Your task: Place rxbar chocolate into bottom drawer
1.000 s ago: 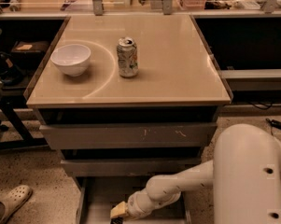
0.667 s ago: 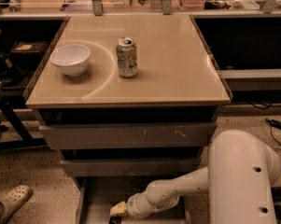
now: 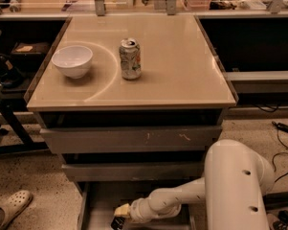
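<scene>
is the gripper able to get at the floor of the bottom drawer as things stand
Probably yes. The bottom drawer is pulled out, and the gripper hangs low inside it near its front, with nothing visible between it and the floor.

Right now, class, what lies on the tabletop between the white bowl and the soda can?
Nothing: the camera view shows bare tabletop between the white bowl and the soda can. The gripper is down at the open bottom drawer.
</scene>
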Available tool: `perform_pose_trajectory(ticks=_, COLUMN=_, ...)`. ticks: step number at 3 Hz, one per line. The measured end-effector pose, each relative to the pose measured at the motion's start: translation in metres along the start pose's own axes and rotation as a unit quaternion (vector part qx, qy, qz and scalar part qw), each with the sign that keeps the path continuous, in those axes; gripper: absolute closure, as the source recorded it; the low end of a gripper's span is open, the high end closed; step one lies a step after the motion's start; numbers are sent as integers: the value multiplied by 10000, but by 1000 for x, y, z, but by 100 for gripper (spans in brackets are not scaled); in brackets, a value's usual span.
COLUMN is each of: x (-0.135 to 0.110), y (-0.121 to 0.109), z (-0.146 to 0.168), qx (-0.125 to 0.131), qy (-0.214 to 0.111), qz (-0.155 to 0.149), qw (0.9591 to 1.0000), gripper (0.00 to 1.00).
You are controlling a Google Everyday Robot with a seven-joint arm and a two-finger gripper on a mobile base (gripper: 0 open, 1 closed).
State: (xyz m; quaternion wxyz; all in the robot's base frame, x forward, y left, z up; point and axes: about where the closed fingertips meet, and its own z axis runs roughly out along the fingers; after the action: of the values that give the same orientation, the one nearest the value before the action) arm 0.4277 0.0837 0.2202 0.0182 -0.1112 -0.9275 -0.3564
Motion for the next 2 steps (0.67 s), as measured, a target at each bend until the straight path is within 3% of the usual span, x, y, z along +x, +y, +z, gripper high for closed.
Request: perform_pose_trajectory(ticks=2, x=-42, y=-30, z=28, qx=200, qy=-148, qz=172, qw=9995, gripper=100)
